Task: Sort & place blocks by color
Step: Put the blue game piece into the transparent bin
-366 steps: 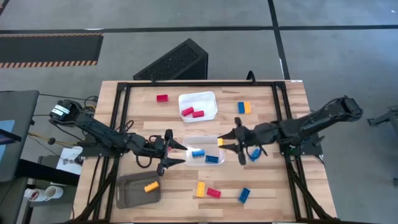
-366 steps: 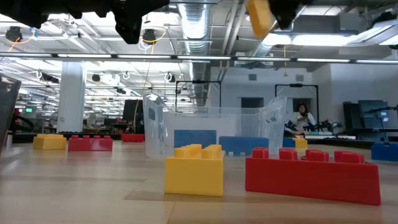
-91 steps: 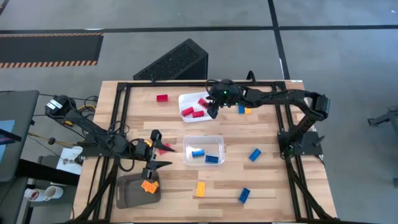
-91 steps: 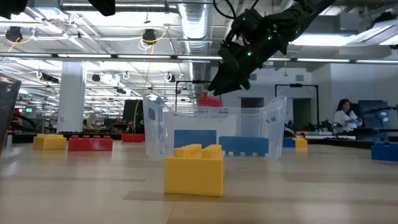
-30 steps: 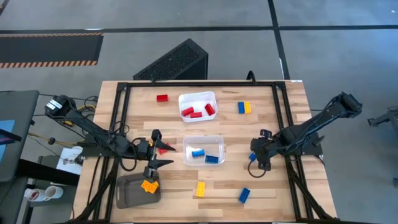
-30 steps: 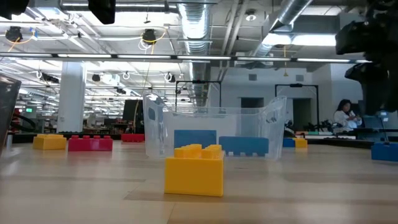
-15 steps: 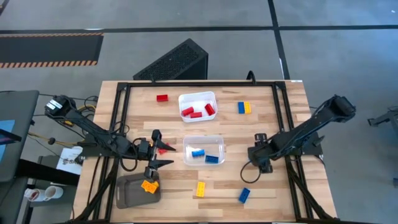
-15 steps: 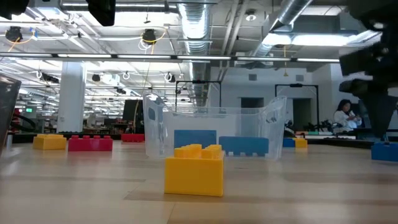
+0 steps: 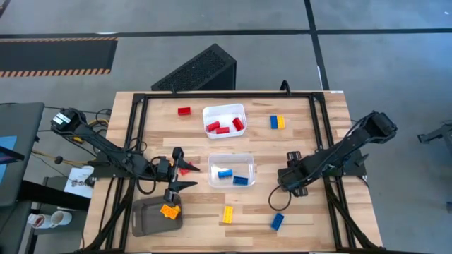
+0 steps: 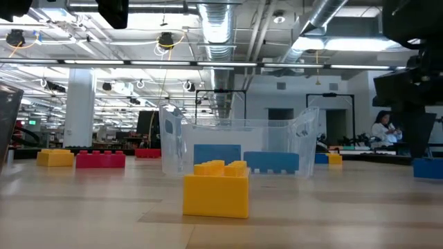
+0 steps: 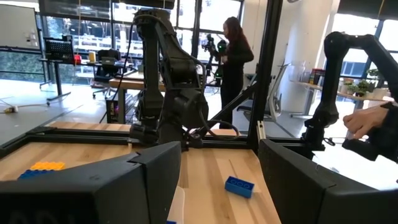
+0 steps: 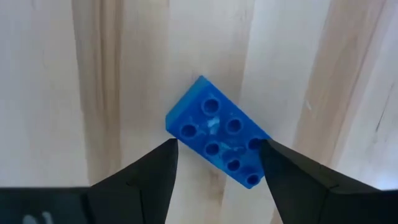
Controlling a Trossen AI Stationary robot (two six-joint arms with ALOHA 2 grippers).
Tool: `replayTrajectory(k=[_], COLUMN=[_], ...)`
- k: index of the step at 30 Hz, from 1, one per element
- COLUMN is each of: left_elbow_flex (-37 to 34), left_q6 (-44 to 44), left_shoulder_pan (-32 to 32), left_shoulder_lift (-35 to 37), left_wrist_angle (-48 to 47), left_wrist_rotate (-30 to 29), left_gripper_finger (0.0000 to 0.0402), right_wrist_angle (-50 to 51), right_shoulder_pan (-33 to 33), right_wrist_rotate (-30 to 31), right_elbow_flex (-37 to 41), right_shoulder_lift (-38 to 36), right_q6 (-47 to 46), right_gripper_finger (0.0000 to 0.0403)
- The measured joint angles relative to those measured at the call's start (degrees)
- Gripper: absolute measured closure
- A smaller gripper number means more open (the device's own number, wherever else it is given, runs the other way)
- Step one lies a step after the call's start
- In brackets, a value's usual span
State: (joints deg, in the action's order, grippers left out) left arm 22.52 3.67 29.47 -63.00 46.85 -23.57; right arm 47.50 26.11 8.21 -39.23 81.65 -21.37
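Two dark fingers are spreading wide over a blue block (image 12: pixel 219 148) as the right gripper (image 9: pixel 290 180), up at the white tray (image 9: pixel 224 120) three seconds ago, is dropping right of the clear tray (image 9: pixel 231 171). Farther left, the left gripper (image 9: pixel 176 170) is staying put, fingers open and empty, beside the grey tray (image 9: pixel 145 215) with its yellow blocks (image 9: pixel 169 210).

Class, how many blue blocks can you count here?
5 blue blocks: two in the clear tray, one beside a yellow block, one near the table edge, one under the right gripper. Others may be hidden.
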Motion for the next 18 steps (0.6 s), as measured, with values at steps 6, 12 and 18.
replayTrajectory(k=[6,12,18], left_elbow_flex=[0.0,0.0,0.0], left_q6=[0.02,0.64,0.67], left_shoulder_pan=[0.0,0.0,0.0], left_shoulder_lift=[0.0,0.0,0.0], left_wrist_angle=[0.0,-0.17,-0.32], left_wrist_rotate=[0.15,0.33,0.33], left_gripper_finger=[0.0196,0.0197,0.0197], right_wrist_angle=[-1.27,-0.39,0.47], right_shoulder_pan=[0.0,-0.03,-0.34], right_wrist_rotate=[-0.54,0.96,2.2], right_elbow_flex=[-5.49,-6.92,-6.94], right_shoulder_lift=[0.25,0.22,3.77], right_q6=[-0.75,4.36,9.67], right_gripper_finger=[0.0147,0.0147,0.0147])
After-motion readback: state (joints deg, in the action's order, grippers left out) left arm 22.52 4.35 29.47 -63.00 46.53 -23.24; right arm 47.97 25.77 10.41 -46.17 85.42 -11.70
